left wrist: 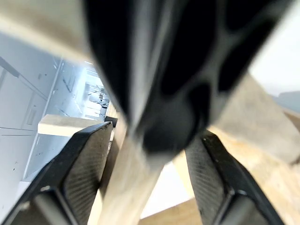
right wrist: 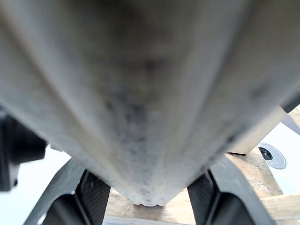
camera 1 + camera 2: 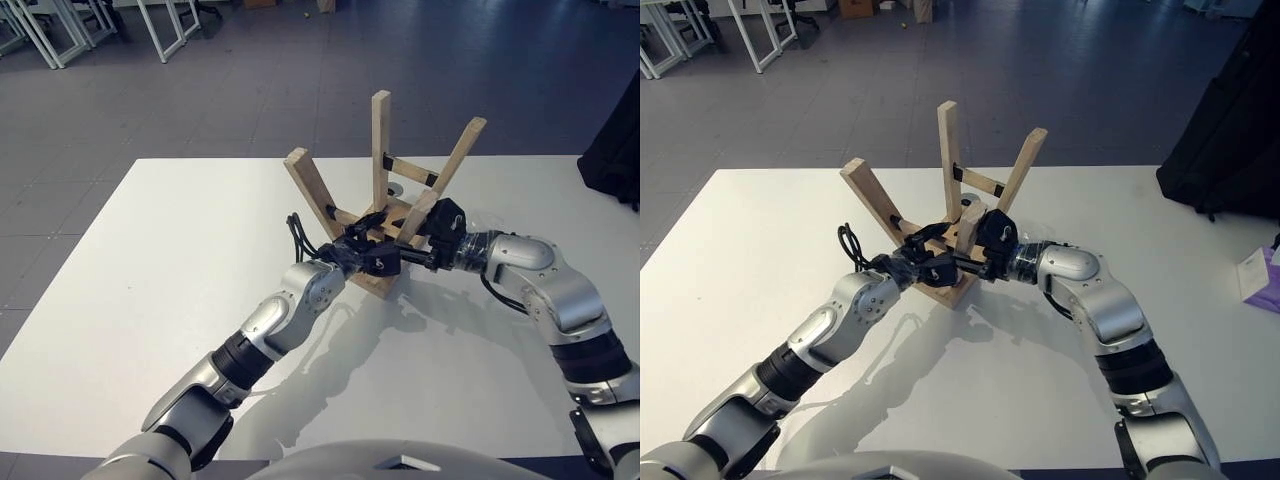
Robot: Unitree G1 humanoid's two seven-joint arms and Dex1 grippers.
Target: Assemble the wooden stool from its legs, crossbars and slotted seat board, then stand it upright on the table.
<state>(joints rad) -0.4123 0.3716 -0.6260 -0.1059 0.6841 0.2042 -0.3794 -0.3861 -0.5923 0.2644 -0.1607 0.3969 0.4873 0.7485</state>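
The wooden stool lies upside down on the white table, seat board down and four legs pointing up. A crossbar joins the two right legs. Both grippers meet low at the stool's near side. My left gripper sits at the board's front corner; in the left wrist view its fingers flank a pale wooden bar. My right gripper is shut on the near leg, which looms close in the right wrist view.
Open tabletop lies to the left and in front of the stool. A dark bag stands off the table's right edge, with a purple packet at the far right. White frames stand on the floor behind.
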